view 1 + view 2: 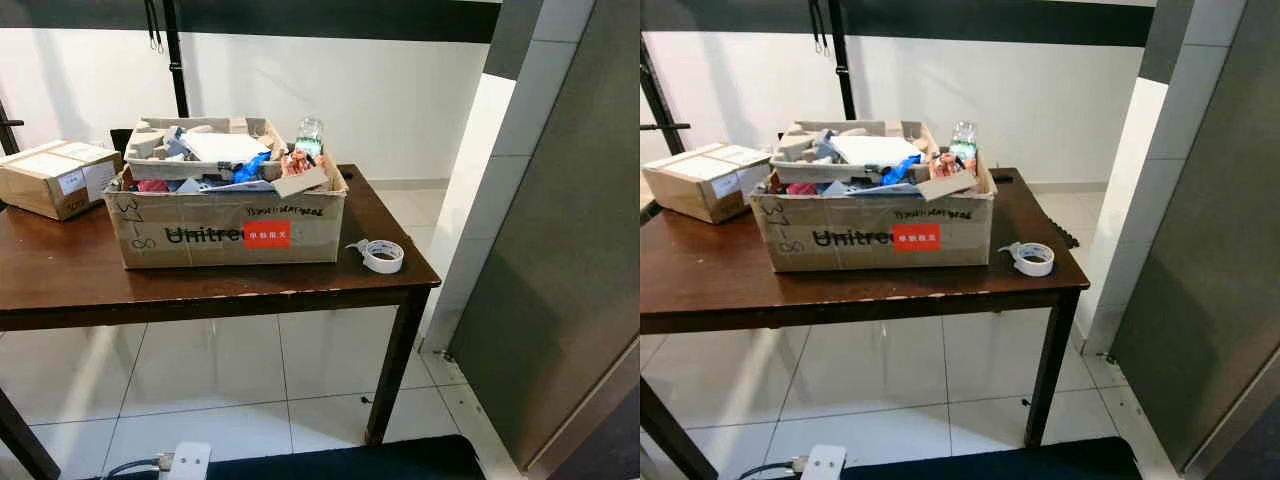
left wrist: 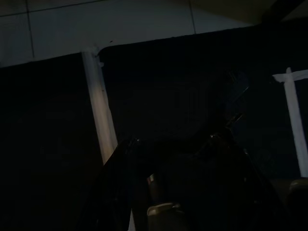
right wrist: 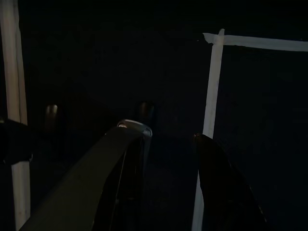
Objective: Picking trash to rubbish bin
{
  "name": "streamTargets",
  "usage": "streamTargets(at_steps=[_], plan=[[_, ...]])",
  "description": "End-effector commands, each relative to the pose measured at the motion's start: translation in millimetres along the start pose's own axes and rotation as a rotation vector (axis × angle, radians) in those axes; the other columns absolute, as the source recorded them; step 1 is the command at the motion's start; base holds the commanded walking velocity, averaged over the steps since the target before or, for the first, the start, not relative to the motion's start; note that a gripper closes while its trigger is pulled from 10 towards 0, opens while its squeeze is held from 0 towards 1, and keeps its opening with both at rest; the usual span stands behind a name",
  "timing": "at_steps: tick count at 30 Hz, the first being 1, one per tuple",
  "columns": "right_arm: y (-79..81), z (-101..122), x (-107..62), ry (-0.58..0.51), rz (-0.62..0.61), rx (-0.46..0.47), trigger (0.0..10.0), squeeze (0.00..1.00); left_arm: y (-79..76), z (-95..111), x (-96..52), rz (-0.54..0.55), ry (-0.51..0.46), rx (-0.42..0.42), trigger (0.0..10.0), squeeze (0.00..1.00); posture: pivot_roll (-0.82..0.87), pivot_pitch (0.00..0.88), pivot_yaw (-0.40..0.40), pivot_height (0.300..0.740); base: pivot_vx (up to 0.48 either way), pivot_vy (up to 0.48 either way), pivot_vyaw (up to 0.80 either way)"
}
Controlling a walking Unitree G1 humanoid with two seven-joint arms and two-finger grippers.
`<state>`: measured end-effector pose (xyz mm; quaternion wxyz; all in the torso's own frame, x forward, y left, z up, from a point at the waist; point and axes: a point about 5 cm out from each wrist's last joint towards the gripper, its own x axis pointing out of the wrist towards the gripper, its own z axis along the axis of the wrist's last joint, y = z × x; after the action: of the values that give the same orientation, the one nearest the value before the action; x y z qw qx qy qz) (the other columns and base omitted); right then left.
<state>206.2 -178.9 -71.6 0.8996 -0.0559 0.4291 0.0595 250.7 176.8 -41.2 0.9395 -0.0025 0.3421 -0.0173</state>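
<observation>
A dark wooden table point(image 1: 60, 270) stands on a white tiled floor point(image 1: 210, 390) against a pale wall. At its left end sits a small sealed cardboard box point(image 1: 55, 177). Just right of it, a large open cardboard box point(image 1: 228, 228) with a red label is heaped with trash point(image 1: 225, 160): paper, cardboard scraps and blue and red wrappers. A clear plastic bottle point(image 1: 309, 135) stands at the box's far right corner. Right of the box, near the table's front edge, lies a roll of white tape point(image 1: 382, 255). All of it lies well apart from both grippers, which hang in the dark. The left gripper point(image 2: 178, 159) is a dim outline beside pale strips; whether its jaws are parted cannot be told. The right gripper point(image 3: 166, 144) shows two black fingers point(image 3: 115, 163) standing apart, with nothing between them.
</observation>
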Motion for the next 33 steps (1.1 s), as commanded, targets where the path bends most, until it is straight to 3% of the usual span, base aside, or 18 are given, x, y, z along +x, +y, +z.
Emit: streamTargets(at_steps=[1,33], plan=[[0.9,-7.8,-1.2,0.026,0.003,-0.007,10.0,0.0,-1.6,-7.1,-1.7,-0.014,0.014,-0.003,10.0,0.0,-0.09,0.103,-0.014,0.74,0.0,0.0,0.0],[5.5,-5.7,-0.5,0.011,0.018,0.018,10.0,0.0,-0.2,-14.0,-4.6,-0.041,0.022,0.008,10.0,0.02,-0.08,0.096,-0.019,0.74,0.0,0.0,0.0]])
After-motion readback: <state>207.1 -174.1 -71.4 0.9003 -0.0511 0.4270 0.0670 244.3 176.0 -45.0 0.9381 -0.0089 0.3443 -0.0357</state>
